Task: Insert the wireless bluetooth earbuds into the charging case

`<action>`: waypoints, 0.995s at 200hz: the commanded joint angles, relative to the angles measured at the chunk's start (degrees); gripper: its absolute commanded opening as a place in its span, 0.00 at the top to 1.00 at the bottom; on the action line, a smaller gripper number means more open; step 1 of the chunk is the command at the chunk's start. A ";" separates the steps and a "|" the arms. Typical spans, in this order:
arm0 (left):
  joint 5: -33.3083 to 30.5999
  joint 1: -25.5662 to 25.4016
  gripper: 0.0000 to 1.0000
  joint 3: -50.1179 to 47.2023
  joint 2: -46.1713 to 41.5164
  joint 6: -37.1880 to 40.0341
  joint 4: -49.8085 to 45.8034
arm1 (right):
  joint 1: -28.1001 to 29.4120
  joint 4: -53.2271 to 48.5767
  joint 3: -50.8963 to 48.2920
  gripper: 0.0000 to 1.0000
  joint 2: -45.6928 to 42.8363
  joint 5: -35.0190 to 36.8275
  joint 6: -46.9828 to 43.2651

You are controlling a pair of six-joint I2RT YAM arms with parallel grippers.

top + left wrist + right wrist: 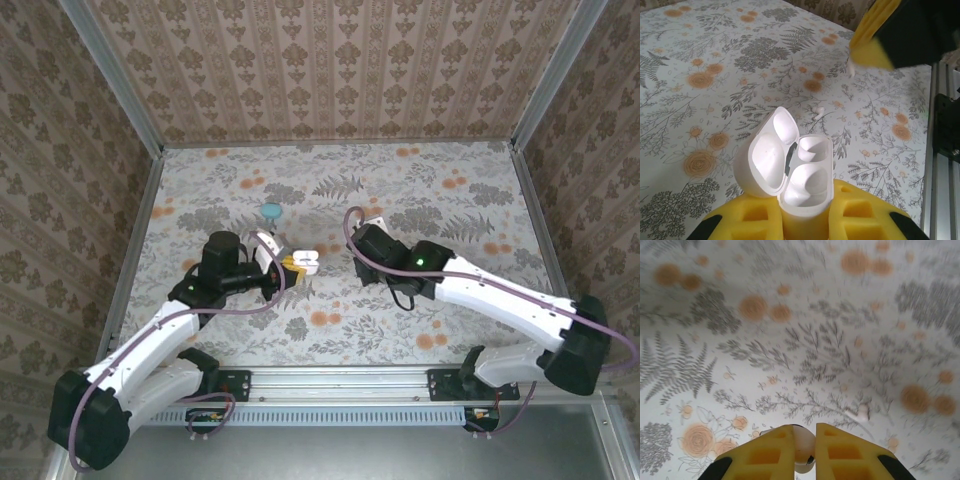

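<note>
Patterned wallpaper walls (330, 70) enclose a table (460, 200) covered in a grey-and-orange floral print. One white bud (804, 450) is pinched between the closed yellow fingers (765, 455) of the right gripper (805, 432), which holds it above the table. From the left wrist it shows as a small white tip hanging under that gripper's yellow pad. A second white bud (818, 111) lies loose on the table, beyond the case and apart from it. The white case (807, 180) is about mid-table, a little left of centre and raised off the surface. Its lid is swung open to one side and its two wells face up; whether anything lies in them I cannot tell. The left gripper (805, 222) is clamped on the lower body of the case, one pad on each side. The right gripper stands just right of the case, not touching it. A small teal object (271, 211) rests on the table toward the far edge, left of centre, apart from both grippers.
</note>
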 commanded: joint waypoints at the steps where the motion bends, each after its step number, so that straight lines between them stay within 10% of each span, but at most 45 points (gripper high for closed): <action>1: 2.42 -0.76 1.00 2.13 0.37 0.35 3.55 | 3.66 -1.26 2.97 0.87 -3.32 9.02 -7.65; 199: 7.07 -4.24 1.00 0.70 -0.81 -2.76 12.42 | 13.98 13.74 9.63 0.86 4.19 6.27 -30.33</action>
